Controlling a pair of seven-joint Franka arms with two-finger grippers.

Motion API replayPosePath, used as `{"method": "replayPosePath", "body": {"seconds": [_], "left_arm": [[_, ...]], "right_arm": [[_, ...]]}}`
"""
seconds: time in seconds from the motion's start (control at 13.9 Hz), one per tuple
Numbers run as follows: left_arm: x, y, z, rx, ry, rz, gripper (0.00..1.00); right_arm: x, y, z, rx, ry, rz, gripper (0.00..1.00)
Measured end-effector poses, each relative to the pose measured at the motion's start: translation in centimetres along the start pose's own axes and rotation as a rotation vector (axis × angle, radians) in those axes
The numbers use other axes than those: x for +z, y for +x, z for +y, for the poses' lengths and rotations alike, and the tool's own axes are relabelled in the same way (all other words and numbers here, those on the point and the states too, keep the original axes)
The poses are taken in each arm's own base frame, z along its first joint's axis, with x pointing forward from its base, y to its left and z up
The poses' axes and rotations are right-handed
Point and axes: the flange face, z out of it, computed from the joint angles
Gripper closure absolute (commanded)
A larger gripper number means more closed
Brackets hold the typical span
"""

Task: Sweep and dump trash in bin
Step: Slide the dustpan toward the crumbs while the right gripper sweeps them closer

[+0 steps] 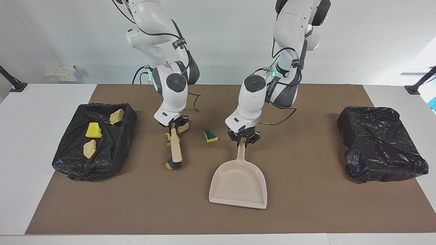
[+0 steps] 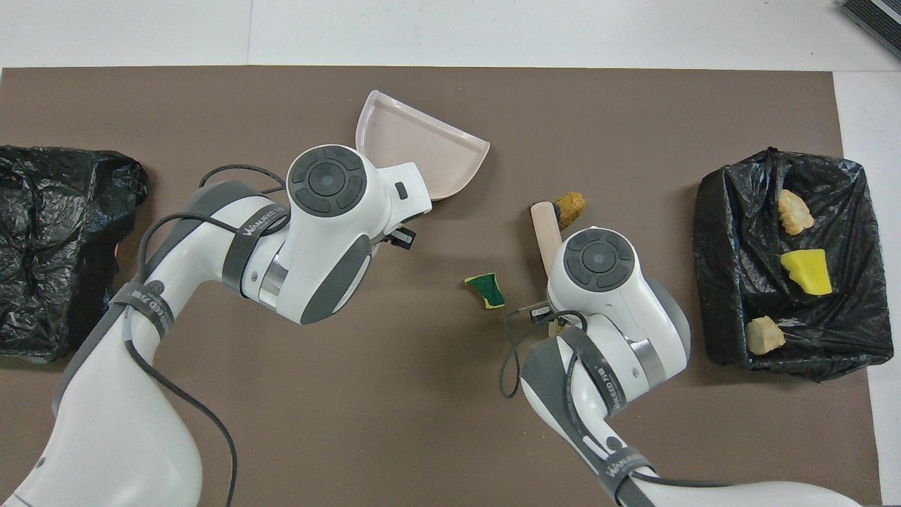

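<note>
Writing: "WANKEED" lettering shows on the grey band of each arm in the overhead view, most of it legible; the facing view shows none readable.

Left gripper (image 1: 243, 140) — centre of the facing frame, jaws pinching the handle end of the dustpan (image 1: 238, 185), whose pan lies on the brown mat (image 1: 306, 211) lower centre, mouth toward the bottom edge.

Right gripper (image 1: 173, 124) — centre-left of the facing frame, jaws pressed on the handle of the brush (image 1: 175, 149), its bristle head down on the mat.

Trash:
- three scraps in the black bin (image 1: 112, 149) at the frame's left: a yellow sponge (image 1: 92, 130) and two tan chunks (image 1: 117, 116), (image 1: 89, 148);
- green-and-yellow sponge (image 1: 211, 135) on the mat between the two grippers;
- orange nugget (image 1: 169, 165) touching the brush head;
- tan chunk (image 1: 183, 127) and another sponge piece (image 1: 168, 136) beside the brush handle, seen only in the facing view — the right arm covers most of them from overhead.

A second black bin (image 1: 381, 143) sits at the frame's right on the brown mat.
</note>
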Motion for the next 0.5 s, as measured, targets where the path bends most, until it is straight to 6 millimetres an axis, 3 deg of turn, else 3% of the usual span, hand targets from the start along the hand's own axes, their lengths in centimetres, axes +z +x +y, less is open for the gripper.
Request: {"method": "replayPosePath", "body": {"seconds": [0.22, 0.36, 0.5], "left_arm": [[-2.1, -1.0, -1.5, 0.122, 0.005, -0.041, 1.00], [-3.4, -1.7, -2.2, 0.223, 0.006, -0.065, 1.00], [-4.4, -2.4, -4.0, 0.340, 0.000, -0.090, 1.00]], "right_arm": [[-1.4, -0.7, -2.3, 0.001, -0.017, -0.042, 1.00], [-4.0, -0.6, -1.9, 0.012, -0.030, -0.074, 1.00], [-6.4, -0.4, -0.2, 0.044, -0.034, -0.095, 1.00]]}}
